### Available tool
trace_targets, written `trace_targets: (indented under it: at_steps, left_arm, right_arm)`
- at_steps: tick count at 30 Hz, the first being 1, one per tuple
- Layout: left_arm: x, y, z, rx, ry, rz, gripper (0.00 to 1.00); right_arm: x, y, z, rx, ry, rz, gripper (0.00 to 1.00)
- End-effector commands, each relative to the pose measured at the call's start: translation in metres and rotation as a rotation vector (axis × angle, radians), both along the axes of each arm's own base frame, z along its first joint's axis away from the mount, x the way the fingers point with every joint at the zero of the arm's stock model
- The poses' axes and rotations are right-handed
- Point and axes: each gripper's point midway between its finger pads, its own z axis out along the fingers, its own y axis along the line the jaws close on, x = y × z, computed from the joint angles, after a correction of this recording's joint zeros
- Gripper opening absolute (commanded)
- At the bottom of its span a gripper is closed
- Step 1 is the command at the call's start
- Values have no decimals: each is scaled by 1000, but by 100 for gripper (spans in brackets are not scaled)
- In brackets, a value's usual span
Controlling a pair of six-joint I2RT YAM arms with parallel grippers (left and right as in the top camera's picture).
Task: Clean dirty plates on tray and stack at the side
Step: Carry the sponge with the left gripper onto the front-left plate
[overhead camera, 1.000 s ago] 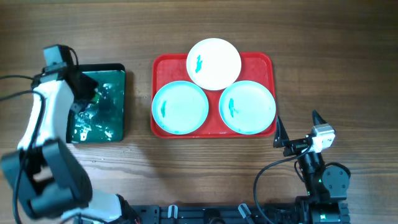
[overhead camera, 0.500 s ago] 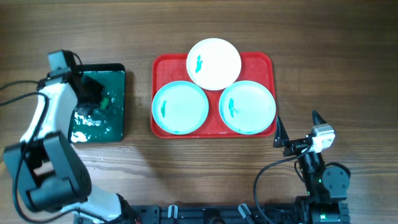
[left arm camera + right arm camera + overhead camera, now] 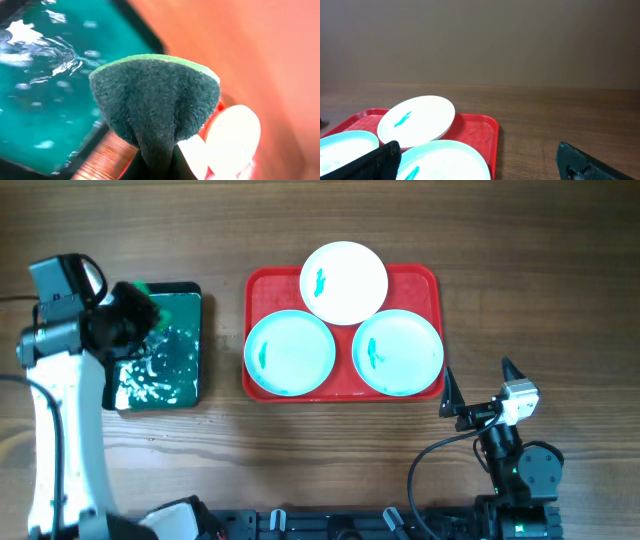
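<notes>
I work at a robot test bench, a lab set-up more than a lived-in kitchen. The wood-grain tabletop (image 3: 300, 450) carries a staged washing-up scene: a red tray (image 3: 432, 280) of smeared plates (image 3: 344, 283) at 12 o'clock and a dark green tray (image 3: 197, 350) of water (image 3: 150, 375) at 9 o'clock. I am mounted on a black rail (image 3: 330, 527) at 6 o'clock, with loose cables (image 3: 412, 472) beside it. Behind stands a bare, plain wall (image 3: 480, 40).

No word, label, brand or number can be read in any view. The plates (image 3: 344, 282) show only teal-green smears (blots, not letters), the tray (image 3: 433, 279) is plain red, and any print on the right arm's dark base (image 3: 527, 472) is perhaps too small to tell.
</notes>
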Motion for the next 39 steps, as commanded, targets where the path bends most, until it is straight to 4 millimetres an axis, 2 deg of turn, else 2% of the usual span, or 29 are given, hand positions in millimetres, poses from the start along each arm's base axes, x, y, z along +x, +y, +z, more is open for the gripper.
trace_targets:
  at_steps: [1,4,7,10,13,18,21,22,23,24,26,28,30,32,34,39]
  left_arm:
    - [-6,-72,8,-58,-45,-340,4]
    - [-20,-118,-16,-45,20,-500,4]
    - [-29,-150,-46,-12,79,-591,4]
    - [-33,-181,-85,52,130,-664,4]
    - [-30,-196,-118,115,189,-633,4]
    - [-30,-221,-151,148,221,-699,4]
    - [-32,-223,-163,166,244,-706,4]
    - [-31,-219,-167,188,259,-683,6]
    - [-30,-215,-169,205,265,-671,18]
    - [-30,-213,-170,218,270,-666,27]
    - [-30,-212,-170,222,270,-665,77]
    - [-29,-212,-168,222,265,-662,88]
    - [-27,-210,-161,219,258,-656,95]
    - [-23,-208,-146,217,243,-646,97]
    - [-18,-204,-120,213,210,-628,97]
    - [-7,-182,-29,199,29,-547,97]
  right_arm:
    - [0,-3,1,12,-4,-13,100]
    - [0,-3,1,12,-4,-13,100]
    - [0,-3,1,12,-4,-13,100]
    - [0,-3,1,12,-4,-13,100]
    - [0,-3,1,13,-4,-13,100]
    - [0,-3,1,12,-4,-13,100]
    - [0,-3,1,12,-4,-13,100]
    - [0,-3,1,13,-4,-13,100]
    - [0,-3,1,12,-4,-13,100]
    - [0,-3,1,12,-4,-13,100]
    - [0,-3,1,12,-4,-13,100]
    - [0,-3,1,12,-4,-13,100]
    - [0,-3,1,13,-4,-13,100]
    - [0,-3,1,13,-4,-13,100]
    - [0,-3,1,12,-4,-13,100]
    - [0,-3,1,12,-4,-13,100]
